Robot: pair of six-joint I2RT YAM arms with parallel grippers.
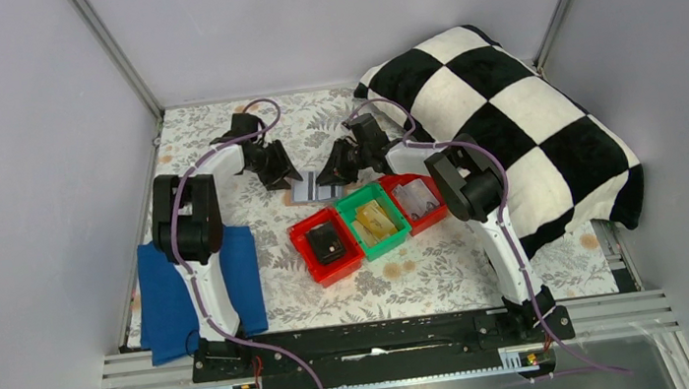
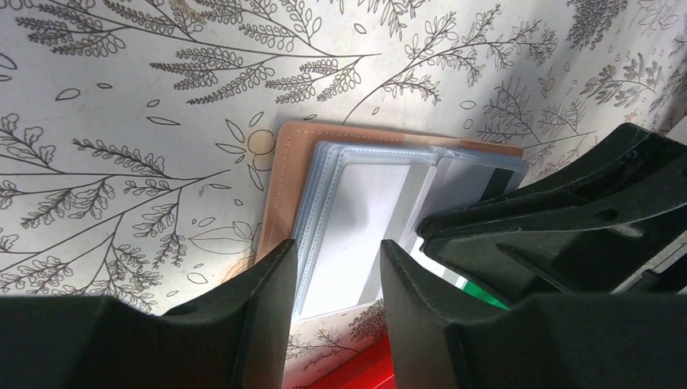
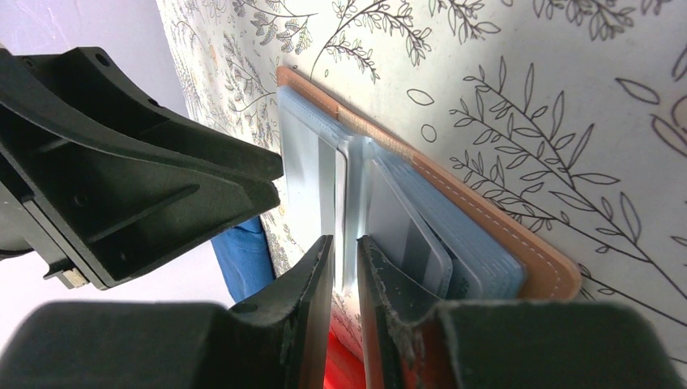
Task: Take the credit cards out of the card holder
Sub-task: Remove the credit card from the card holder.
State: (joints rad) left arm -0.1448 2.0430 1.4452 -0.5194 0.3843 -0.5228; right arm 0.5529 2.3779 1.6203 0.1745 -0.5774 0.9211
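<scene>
The salmon-pink card holder [image 1: 313, 187] lies open and flat on the floral table between my two grippers. In the left wrist view its pink cover [image 2: 279, 182] frames clear sleeves with a white credit card [image 2: 364, 215] inside. My left gripper [image 2: 339, 271] is open and straddles the left page. My right gripper [image 3: 345, 253] is nearly shut at the holder's middle fold [image 3: 356, 162], with the pale edge of a card or sleeve between its tips. Grey-blue cards [image 3: 478, 243] are stacked on the right page over the pink cover [image 3: 551, 271].
Two red bins [image 1: 327, 246] [image 1: 418, 200] and a green bin [image 1: 375, 218] sit just in front of the holder. A blue cloth [image 1: 167, 296] lies at the left. A black-and-white checkered pillow [image 1: 509, 115] fills the right back corner.
</scene>
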